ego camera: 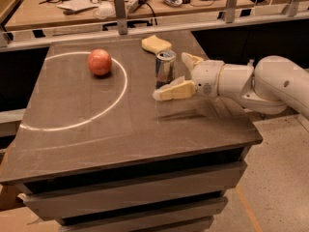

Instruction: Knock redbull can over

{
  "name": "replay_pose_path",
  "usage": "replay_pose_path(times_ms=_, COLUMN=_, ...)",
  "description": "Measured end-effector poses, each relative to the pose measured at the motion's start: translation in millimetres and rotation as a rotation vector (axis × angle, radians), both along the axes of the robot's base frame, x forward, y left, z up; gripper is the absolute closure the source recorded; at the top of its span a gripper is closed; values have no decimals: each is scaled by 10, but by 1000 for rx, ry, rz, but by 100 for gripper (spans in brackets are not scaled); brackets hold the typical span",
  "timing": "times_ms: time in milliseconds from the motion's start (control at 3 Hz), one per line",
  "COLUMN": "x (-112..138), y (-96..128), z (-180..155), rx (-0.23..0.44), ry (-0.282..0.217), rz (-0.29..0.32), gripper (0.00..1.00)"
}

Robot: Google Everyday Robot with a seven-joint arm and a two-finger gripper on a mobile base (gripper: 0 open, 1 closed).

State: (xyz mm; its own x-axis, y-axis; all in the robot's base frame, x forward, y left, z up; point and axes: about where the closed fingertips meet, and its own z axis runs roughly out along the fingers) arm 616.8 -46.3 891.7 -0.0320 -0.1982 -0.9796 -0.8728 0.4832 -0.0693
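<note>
The redbull can (165, 67) stands upright on the dark table top, right of centre near the back. It is slim, with blue and silver panels and a silver top. My gripper (176, 76) reaches in from the right at can height and is open. One cream finger (174, 90) lies in front of the can's lower part. The other finger (189, 59) is behind and to the right of the can. The can sits between the two fingers.
A red apple (99, 62) sits at the back left inside a white painted arc (72, 124). A pale yellow sponge (155, 43) lies behind the can near the table's (120, 144) back edge. A metal rail (120, 23) and a cluttered bench stand behind.
</note>
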Motion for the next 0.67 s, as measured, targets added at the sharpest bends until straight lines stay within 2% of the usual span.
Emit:
replay_pose_path(times_ms=333, x=-7, y=172, z=84, rx=34, ry=-7, rz=40, gripper=26)
replay_pose_path(times_ms=667, x=-28, y=297, z=175, rx=37, ry=-3, rz=71, gripper=50)
